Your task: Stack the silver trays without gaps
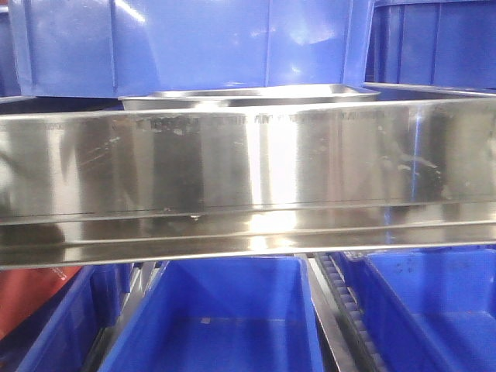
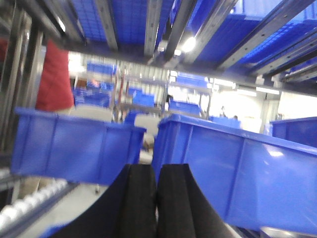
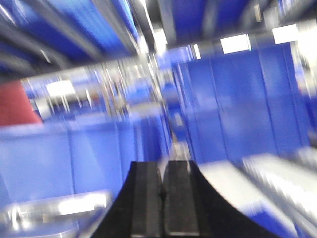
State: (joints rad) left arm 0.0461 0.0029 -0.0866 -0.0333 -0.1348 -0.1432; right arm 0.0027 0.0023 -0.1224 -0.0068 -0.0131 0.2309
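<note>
Warehouse rack (image 1: 324,306), blue bins (image 1: 225,310) above + below. Wide steel shelf band (image 1: 248,178) spans front view. Silver tray (image 1: 248,94) sits behind band, upper level, only rim showing. L gripper (image 2: 156,171) jaws pressed together, empty. R gripper (image 3: 162,167) same; view blurred.

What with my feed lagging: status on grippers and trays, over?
Left gripper, right gripper shut, empty. Shiny rectangular stainless-steel tray sits untouched, mostly hidden behind brushed-steel shelf band.
</note>
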